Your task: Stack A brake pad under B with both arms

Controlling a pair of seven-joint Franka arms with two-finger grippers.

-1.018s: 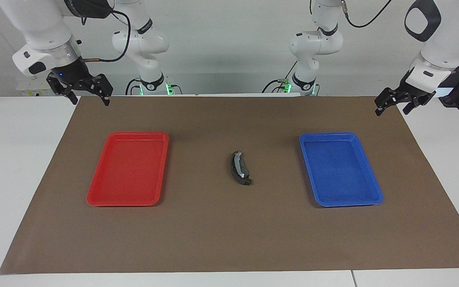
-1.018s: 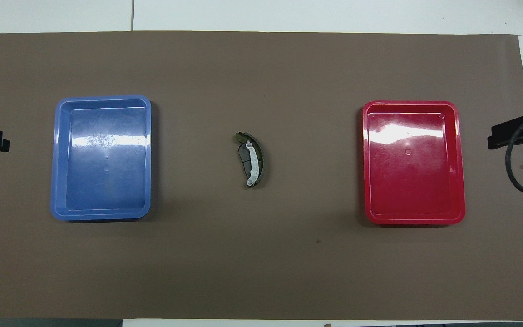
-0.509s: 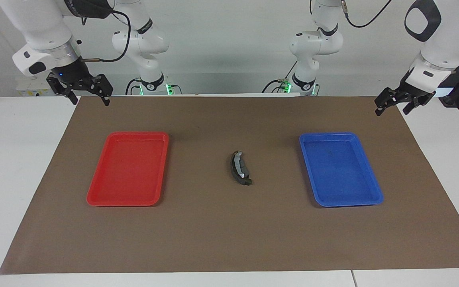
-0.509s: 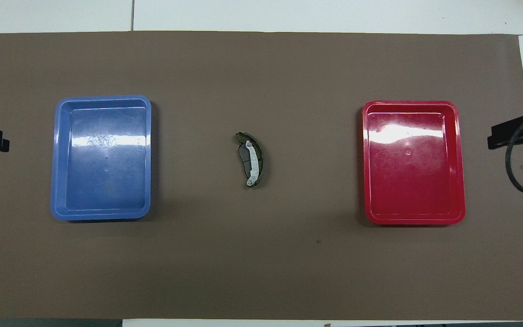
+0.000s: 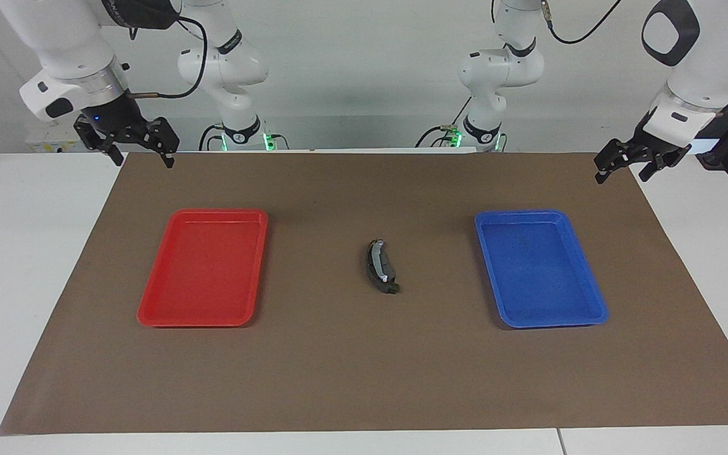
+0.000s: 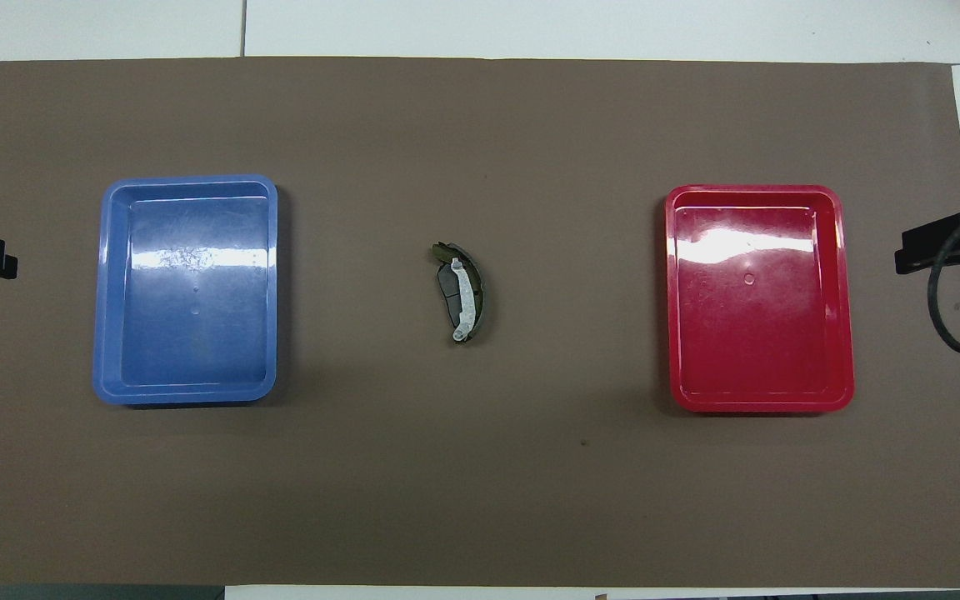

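B (image 5: pixel 379 265), the long black crescent with a silvery face, lies on the brown mat midway between the two trays. The A brake pad (image 6: pixel 447 288), short and dark grey, shows at B's (image 6: pixel 467 293) inner curve, toward the left arm's end; it looks tucked partly beneath B. My right gripper (image 5: pixel 143 159) hangs open and empty over the middle of the mat's edge at the right arm's end, beside the red tray. At the left arm's end my left gripper (image 5: pixel 622 177) hangs open and empty over the middle of the opposite edge, beside the blue tray. Both are well away from the pads.
A red tray (image 5: pixel 149 303) lies toward the right arm's end and a blue tray (image 5: pixel 594 303) toward the left arm's end, both with nothing in them. A black part with a cable loop (image 6: pixel 951 250) shows at the mat's edge at the right arm's end.
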